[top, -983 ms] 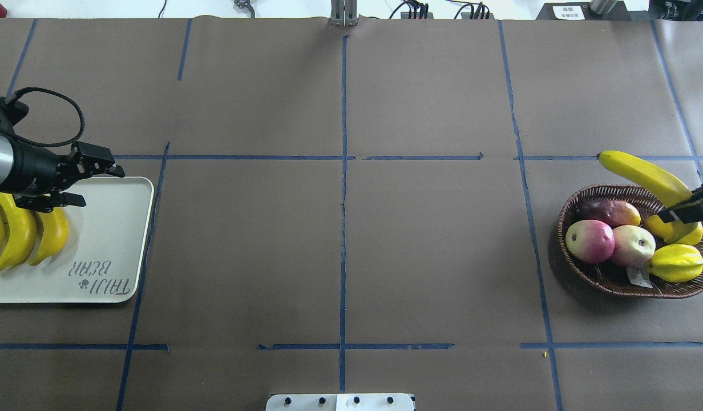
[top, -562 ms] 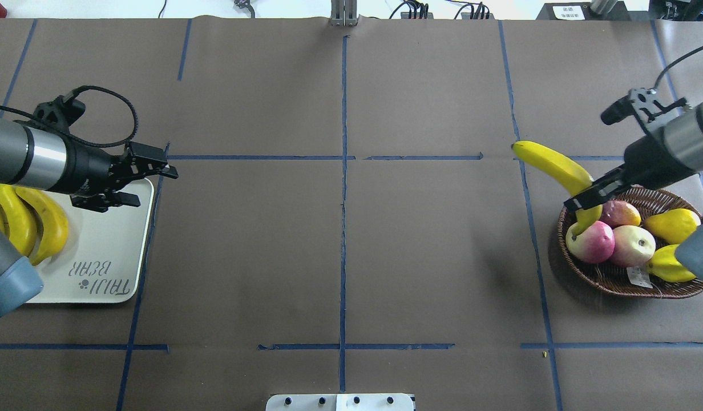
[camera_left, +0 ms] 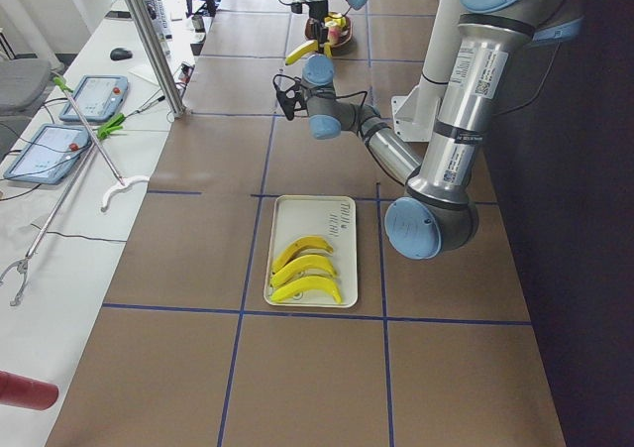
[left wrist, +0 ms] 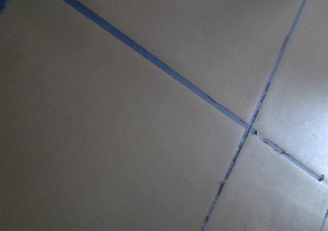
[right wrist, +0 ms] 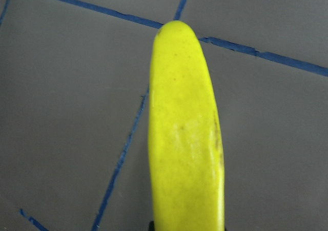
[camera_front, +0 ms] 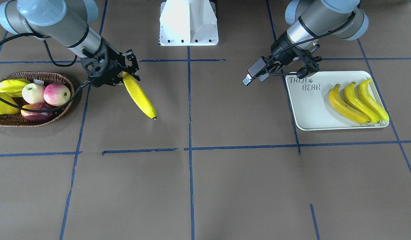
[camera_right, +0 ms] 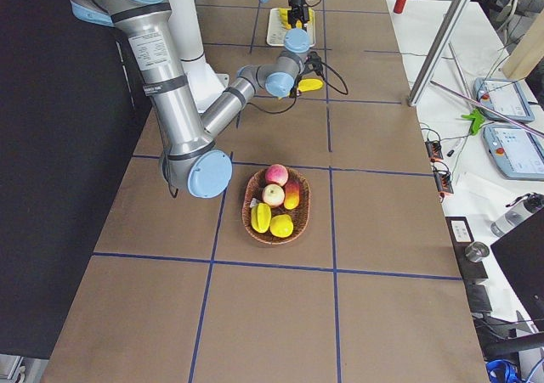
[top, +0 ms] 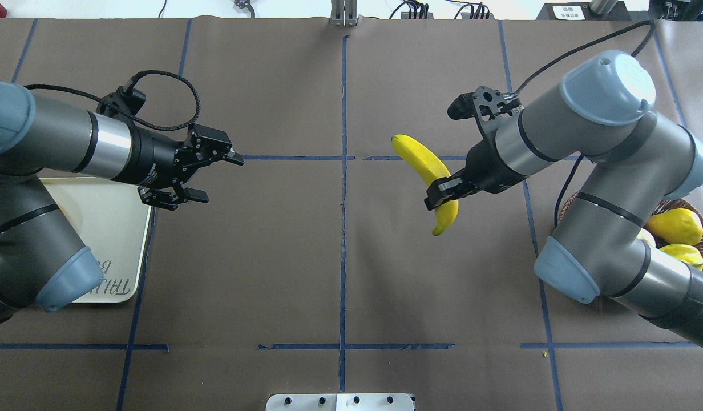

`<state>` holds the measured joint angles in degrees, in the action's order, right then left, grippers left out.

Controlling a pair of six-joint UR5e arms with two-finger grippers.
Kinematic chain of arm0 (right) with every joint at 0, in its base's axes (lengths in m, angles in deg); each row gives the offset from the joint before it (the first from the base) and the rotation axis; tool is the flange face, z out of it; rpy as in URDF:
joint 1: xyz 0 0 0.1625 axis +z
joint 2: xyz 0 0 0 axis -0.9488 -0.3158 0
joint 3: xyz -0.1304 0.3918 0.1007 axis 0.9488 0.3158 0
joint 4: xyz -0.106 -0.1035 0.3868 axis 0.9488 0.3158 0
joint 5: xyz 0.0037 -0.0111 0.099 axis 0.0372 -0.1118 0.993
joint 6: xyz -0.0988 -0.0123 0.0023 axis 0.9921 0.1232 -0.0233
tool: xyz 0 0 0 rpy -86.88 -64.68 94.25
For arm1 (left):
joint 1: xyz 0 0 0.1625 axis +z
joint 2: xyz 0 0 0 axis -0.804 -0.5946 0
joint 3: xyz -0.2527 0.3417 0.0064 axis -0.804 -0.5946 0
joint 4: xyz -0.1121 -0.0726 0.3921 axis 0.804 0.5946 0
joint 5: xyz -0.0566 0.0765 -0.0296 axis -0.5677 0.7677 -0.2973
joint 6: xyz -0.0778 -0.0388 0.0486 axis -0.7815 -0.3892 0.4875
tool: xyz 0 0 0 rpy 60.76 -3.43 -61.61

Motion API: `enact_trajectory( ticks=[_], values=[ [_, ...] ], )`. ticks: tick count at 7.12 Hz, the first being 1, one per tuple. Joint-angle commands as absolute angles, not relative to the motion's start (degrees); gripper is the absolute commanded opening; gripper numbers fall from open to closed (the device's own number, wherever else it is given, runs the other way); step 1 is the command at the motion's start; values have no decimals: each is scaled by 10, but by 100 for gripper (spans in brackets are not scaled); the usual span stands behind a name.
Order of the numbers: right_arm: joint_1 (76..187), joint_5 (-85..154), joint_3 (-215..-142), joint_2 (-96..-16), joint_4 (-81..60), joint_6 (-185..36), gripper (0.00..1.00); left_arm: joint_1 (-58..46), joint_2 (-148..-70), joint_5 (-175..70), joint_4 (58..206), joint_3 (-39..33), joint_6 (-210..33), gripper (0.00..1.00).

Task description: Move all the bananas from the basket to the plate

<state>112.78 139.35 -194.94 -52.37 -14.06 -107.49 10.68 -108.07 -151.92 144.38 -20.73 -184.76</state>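
- The right claw (top: 443,193) is pinching a banana (top: 425,162) off-centre, nearer one end, and is carrying it in the air over the bench (top: 340,274) – well clear of the basket (camera_front: 32,124).
- The longer part of the banana is sticking out past the jaws, tilting down toward the bench in the front view.
- The left claw (top: 221,180) is hanging spread and empty just past the plate (camera_front: 312,110), facing the banana across the bench's middle.
- Three bananas (camera_front: 355,100) are lying side by side on the plate; only other fruit (camera_front: 45,95) is showing in the basket.
- The skin is looking glossy and smooth, so it is probably sliding easily under narrow fingers; the curve is likely letting it swivel in an off-centre pinch.
- It is keeping its shape when gripped, so it is reading as stiff and fairly light – a firm squeeze is probably safe.
- If a hand-over is coming, the free thick middle is looking like the best spot to take, across the narrow width, clear of the right claw's fingers.
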Motion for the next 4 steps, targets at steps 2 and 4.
enact_trajectory(
  ticks=[2, 4],
  values=[
    [1096, 1371, -1945, -456, -141, -1168, 0, 150, -1154, -1461, 1445, -203, -1956, 99],
    [1069, 1351, -1947, -437, -142, -1199, 0, 170, -1173, -1419, 1455, -202, -1982, 99]
  ],
)
